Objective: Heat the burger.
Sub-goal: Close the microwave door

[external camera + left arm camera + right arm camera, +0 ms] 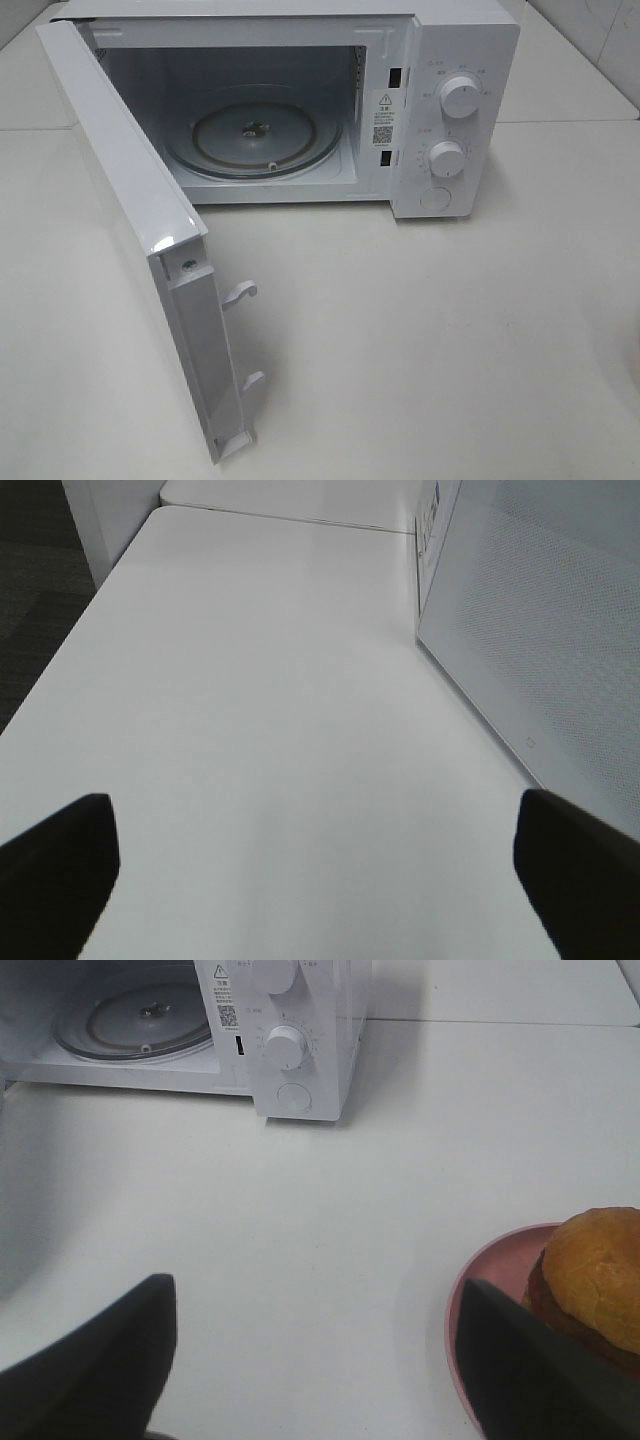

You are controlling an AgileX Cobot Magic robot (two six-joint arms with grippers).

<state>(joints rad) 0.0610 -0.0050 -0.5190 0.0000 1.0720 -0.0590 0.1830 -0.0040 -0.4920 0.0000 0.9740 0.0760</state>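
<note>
The burger (pixel 600 1270), with its golden-brown bun, sits on a round pink plate (pixel 470 1310) in the right wrist view, partly hidden behind one finger. My right gripper (pixel 315 1305) is open above the bare table, and the burger lies just outside its jaws. My left gripper (pixel 315 810) is wide open over the white tabletop with nothing between its fingers. The exterior high view shows no burger, plate or gripper.
The white microwave (pixel 440 100) stands at the back with its door (pixel 130 190) swung wide toward the front left. Its glass turntable (pixel 255 140) carries nothing. The door's outer face (pixel 550 630) stands close beside my left gripper. Two knobs are on the right panel.
</note>
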